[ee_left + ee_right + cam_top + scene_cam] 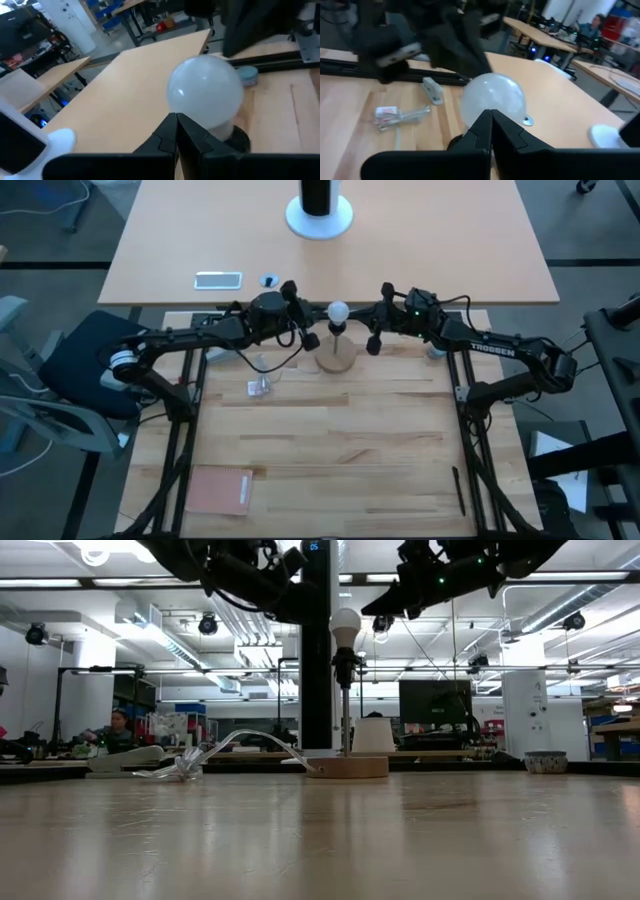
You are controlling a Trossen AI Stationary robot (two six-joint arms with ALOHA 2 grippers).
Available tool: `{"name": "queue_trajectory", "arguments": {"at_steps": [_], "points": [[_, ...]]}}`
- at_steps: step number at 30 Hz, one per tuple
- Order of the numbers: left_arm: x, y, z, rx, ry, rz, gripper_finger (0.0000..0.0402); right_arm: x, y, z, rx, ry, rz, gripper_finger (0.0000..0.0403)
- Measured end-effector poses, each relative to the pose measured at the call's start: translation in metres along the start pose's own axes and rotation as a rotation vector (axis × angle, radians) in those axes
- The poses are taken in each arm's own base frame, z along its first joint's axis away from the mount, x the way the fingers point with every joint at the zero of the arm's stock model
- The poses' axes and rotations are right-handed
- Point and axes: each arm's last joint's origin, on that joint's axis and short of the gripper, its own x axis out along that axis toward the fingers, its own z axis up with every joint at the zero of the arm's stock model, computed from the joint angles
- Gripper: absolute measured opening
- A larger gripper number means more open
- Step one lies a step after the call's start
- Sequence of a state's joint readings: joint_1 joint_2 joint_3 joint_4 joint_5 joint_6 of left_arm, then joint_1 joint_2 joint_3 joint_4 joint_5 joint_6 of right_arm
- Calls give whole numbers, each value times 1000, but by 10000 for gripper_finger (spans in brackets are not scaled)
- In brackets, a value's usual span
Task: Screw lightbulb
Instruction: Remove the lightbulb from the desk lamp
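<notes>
The frosted white lightbulb (338,311) stands upright in the black socket stem (345,700), which rises from a round wooden base (336,360) at the far middle of the table. My left gripper (176,120) is shut and held level at the bulb's globe from the table's left. My right gripper (491,116) is also shut and level, at the globe from the right. Both are raised well above the table, facing each other across the bulb (345,628). My left gripper has its shut fingertips (170,131) right at the globe's side (200,95), coming level from the table's left; I cannot tell whether they touch it. My right gripper has its shut fingertips (486,129) right at the globe's opposite side (492,95), level from the right; whether they touch cannot be told.
A bundled clear cord lies left of the wooden base. A brown pad (220,490) lies near the front left, a black pen (458,490) at the front right. On the far table stand a phone (218,279) and a black cylinder on a white foot (320,210).
</notes>
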State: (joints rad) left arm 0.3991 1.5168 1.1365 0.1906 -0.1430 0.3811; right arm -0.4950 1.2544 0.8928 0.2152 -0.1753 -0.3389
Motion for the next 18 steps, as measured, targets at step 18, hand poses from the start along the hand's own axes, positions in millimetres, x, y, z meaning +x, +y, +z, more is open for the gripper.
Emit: {"name": "queue_trajectory", "arguments": {"at_steps": [18], "points": [[-3, -4, 1, 14, -7, -85, 0, 5, -3, -6, 5, 52, -91, 0]]}}
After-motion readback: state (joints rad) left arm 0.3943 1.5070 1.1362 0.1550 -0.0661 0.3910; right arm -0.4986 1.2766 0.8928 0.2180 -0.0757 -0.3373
